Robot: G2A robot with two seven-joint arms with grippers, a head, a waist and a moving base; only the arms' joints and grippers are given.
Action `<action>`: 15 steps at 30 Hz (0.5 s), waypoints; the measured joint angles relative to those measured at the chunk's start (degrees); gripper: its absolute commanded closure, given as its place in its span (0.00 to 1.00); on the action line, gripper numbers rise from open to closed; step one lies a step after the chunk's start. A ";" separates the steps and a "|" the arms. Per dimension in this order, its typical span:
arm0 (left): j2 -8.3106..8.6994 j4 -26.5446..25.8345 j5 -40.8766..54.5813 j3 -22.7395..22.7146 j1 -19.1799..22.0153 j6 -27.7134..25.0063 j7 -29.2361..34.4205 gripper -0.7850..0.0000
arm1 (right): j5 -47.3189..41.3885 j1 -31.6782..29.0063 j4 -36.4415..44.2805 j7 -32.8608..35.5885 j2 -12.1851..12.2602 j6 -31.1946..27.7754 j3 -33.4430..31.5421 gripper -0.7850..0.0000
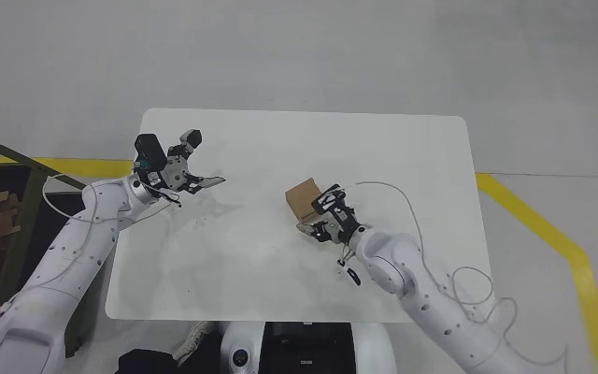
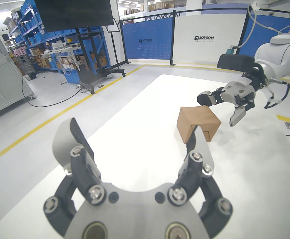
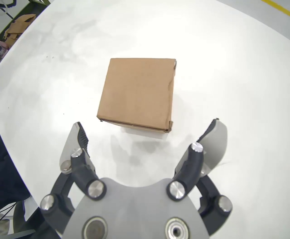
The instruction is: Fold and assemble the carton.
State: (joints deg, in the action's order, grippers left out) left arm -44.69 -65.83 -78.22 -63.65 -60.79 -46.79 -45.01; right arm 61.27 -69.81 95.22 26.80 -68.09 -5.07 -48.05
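A small brown carton [image 1: 304, 197] stands folded into a closed box near the middle of the white table [image 1: 262, 271]. In the right wrist view the carton [image 3: 137, 94] lies just beyond my right gripper [image 3: 147, 133], which is open and holds nothing. From the top, my right gripper [image 1: 323, 214] sits right beside the carton's near corner. My left gripper [image 1: 198, 161] hovers open over the table's left part, well apart from the carton. Its own view shows the carton [image 2: 198, 123] ahead, the left gripper [image 2: 136, 133] and the right gripper [image 2: 221, 111] behind the box.
A thin white cable [image 1: 402, 201] trails across the table's right part. Flat cardboard pieces [image 3: 17, 28] lie off the table at the left. Yellow floor tape [image 1: 542, 229] runs beside the table. A stand with a screen [image 2: 77, 13] and blue shelves are far off.
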 measured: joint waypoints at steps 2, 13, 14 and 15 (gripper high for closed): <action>0.00 0.00 0.00 0.00 0.00 0.00 0.00 0.00 | -0.09 0.42 -0.58 -0.12 -0.33 0.05 0.62 0.00; 0.00 0.00 0.00 0.00 0.00 0.00 0.00 0.00 | 0.88 1.98 -2.86 -0.49 -1.72 2.18 2.16 0.00; 0.00 0.00 0.00 0.00 0.00 0.00 0.00 0.00 | 1.04 2.07 -3.06 -0.45 -1.82 2.38 2.23 0.00; 0.00 0.00 0.00 0.00 0.00 0.00 0.00 0.00 | 1.10 2.14 -3.24 -0.42 -1.91 2.52 2.29 0.02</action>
State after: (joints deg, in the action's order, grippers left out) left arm -44.69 -65.83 -78.22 -63.65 -60.79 -46.79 -45.01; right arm 62.37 -67.66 91.98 26.38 -70.00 -2.55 -45.77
